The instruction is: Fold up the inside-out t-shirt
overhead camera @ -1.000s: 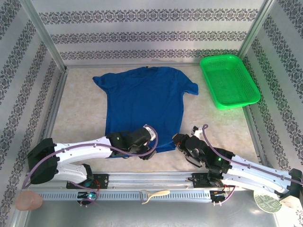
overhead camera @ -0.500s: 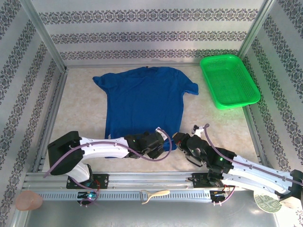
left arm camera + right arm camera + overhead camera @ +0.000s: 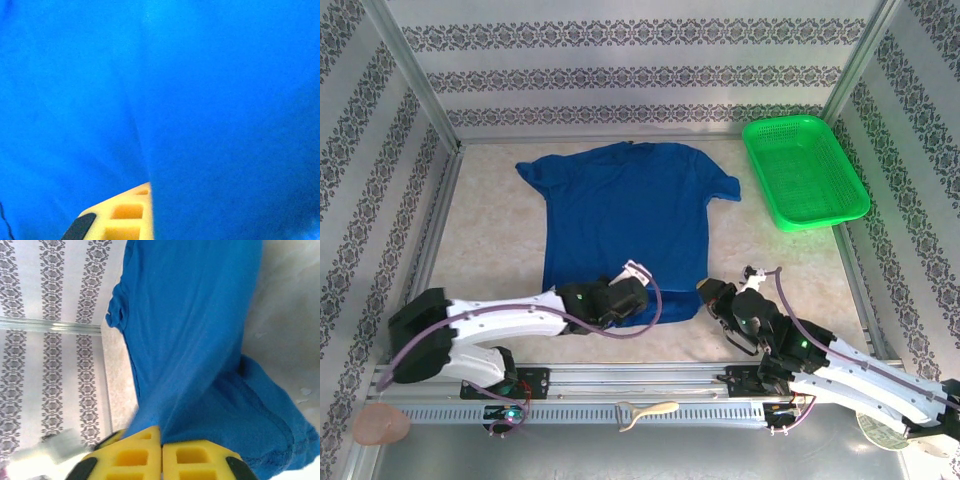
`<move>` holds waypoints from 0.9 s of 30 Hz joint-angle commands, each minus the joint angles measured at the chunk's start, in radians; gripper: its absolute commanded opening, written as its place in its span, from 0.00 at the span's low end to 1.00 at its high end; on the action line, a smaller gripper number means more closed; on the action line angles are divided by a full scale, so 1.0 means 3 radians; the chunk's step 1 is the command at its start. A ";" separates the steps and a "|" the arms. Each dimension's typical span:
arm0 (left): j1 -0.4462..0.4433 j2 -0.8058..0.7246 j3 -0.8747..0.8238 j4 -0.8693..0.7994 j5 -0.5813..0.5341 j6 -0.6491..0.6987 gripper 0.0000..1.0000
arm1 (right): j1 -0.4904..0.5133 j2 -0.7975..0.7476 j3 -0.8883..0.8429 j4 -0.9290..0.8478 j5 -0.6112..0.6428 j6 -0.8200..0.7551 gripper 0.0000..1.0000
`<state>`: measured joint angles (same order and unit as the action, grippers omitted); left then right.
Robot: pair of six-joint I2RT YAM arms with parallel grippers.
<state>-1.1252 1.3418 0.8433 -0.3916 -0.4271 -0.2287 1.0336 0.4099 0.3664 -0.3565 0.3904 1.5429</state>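
The inside-out t-shirt [image 3: 625, 210] is royal blue and lies flat mid-table, collar at the far side. My left gripper [image 3: 642, 303] sits at the near hem, shut on the cloth. In the left wrist view, blue cloth [image 3: 200, 100] hides all but one yellow finger [image 3: 122, 215] and runs off its inner edge. My right gripper [image 3: 706, 291] is at the shirt's near right corner. In the right wrist view its yellow fingers [image 3: 130, 457] are pressed together, with the shirt [image 3: 190, 315] pinched between them and the hem bunched to the right.
A green mesh basket [image 3: 805, 170] stands at the back right, apart from the shirt. Bare beige table [image 3: 485, 250] shows left of the shirt and between shirt and basket. Patterned walls enclose three sides. A cream brush [image 3: 645, 412] lies on the front rail.
The left gripper swung right along the hem, came back a little left, and closed on the cloth. The right gripper shifted slightly right with the shirt corner in it.
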 commanded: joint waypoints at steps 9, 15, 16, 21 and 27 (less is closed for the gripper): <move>0.0159 0.0041 0.1238 -0.1018 0.0696 0.0386 0.00 | 0.0021 0.0295 -0.0268 0.1030 -0.0567 -0.1080 0.19; 0.0217 0.0207 0.1516 -0.1139 0.0717 0.0506 0.00 | 0.1007 0.1337 0.0113 0.1603 -0.0002 -0.1491 0.08; 0.0226 0.0223 0.1571 -0.1165 0.0727 0.0517 0.00 | 0.1130 0.1532 0.0165 0.1677 0.0084 -0.1502 0.07; 0.0273 0.0282 0.1789 -0.1273 0.0728 0.0582 0.00 | 0.1358 0.2297 0.0241 0.2282 0.0202 -0.1475 0.00; 0.0297 0.0279 0.1938 -0.1382 0.0769 0.0657 0.00 | 0.1450 0.2632 0.0172 0.2649 0.0560 -0.1449 0.00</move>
<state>-1.0466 1.4269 1.3914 -0.7460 -0.2089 -0.0704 1.4708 1.1923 0.4236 0.3328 0.4507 1.1213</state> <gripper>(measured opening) 0.048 0.058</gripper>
